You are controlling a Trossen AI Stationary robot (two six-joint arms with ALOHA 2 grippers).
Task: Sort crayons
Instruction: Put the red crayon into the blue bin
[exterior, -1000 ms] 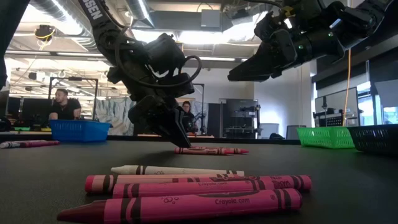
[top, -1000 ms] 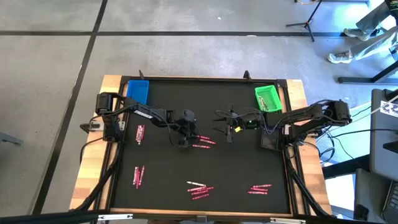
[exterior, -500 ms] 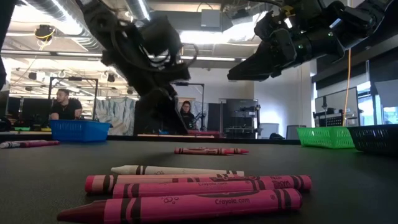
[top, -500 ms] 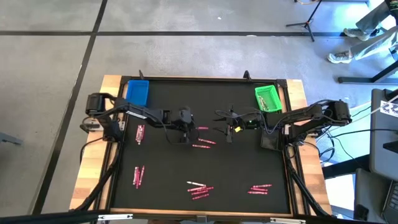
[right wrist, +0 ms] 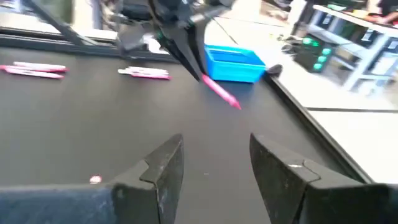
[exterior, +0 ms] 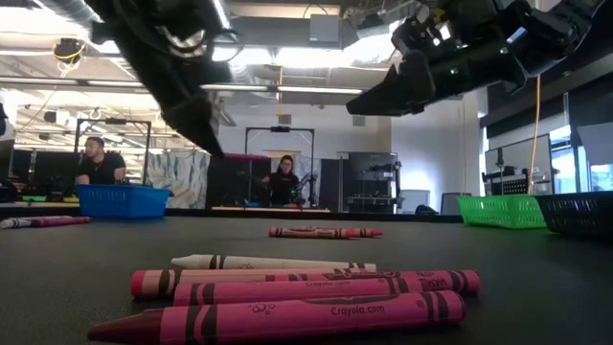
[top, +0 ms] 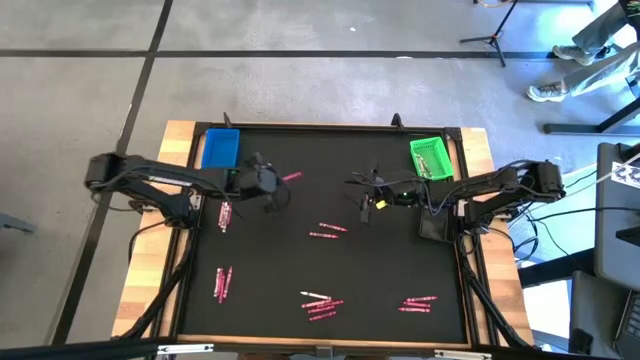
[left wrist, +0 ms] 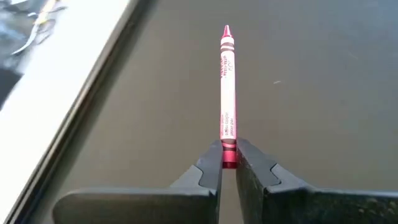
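Left gripper [left wrist: 229, 167] pinches a pink crayon [left wrist: 227, 93] by its butt, lifted near the blue tray [top: 221, 148]. You're mid-carry; next, centre over that tray, then release. Right gripper [right wrist: 214, 163] waits spread.

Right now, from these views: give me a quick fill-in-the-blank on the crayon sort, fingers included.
1. The left gripper has its fingers shut on a pink ____, held above the table.
2. The tray nearest the left gripper is the ____ one.
3. The right gripper hovers with its fingers ____, holding nothing.
4. In the nearest crayon group of the low view, the one that is not pink is ____.

Missing words: crayon; blue; open; white
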